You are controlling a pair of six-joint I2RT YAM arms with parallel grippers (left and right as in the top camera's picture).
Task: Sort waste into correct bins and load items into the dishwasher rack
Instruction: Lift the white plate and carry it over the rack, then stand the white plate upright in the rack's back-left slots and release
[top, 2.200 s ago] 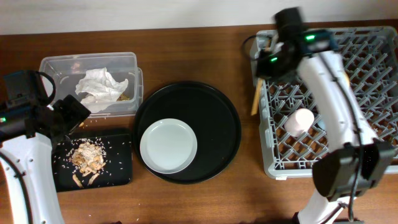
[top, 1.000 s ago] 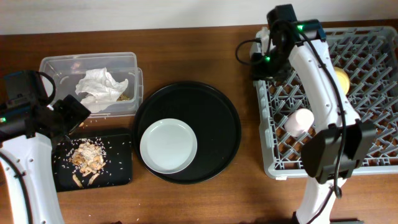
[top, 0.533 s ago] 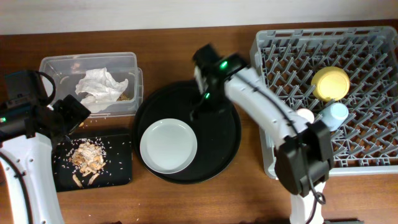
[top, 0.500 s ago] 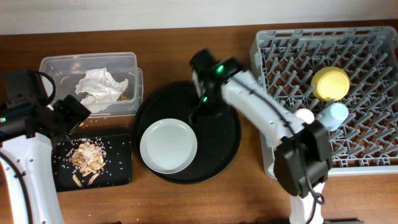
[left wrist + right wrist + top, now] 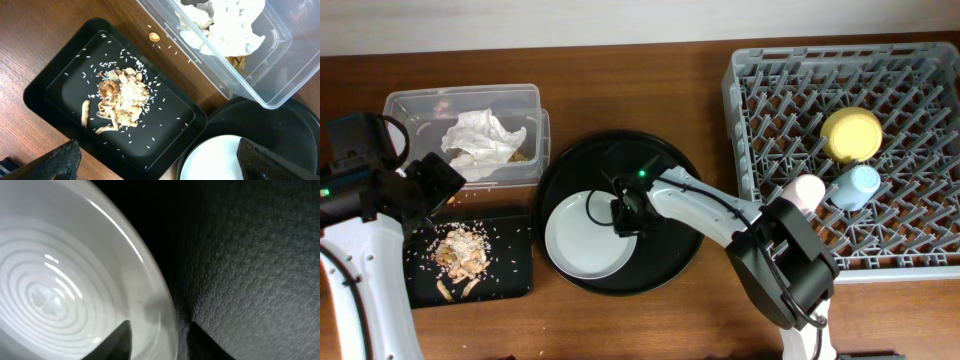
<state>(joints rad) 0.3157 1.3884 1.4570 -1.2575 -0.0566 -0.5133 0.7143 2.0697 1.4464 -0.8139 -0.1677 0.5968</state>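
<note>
The pale grey-green plate lies on the round black tray. My right gripper is low at the plate's right rim, open. In the right wrist view its jaws straddle the rim, one finger over the plate and one over the tray. My left gripper is open and empty, hovering over the flat black tray with food scraps and rice; it also shows in the left wrist view. The napkin lies in the clear tub. The chopsticks are not visible.
The grey rack at the right holds the yellow bowl, the light blue cup and the pink cup. A stray scrap lies on the wood between the tub and the flat tray.
My right arm swung from the rack's top left corner over to the round tray and came down at the plate's right rim. The left arm has not moved.
</note>
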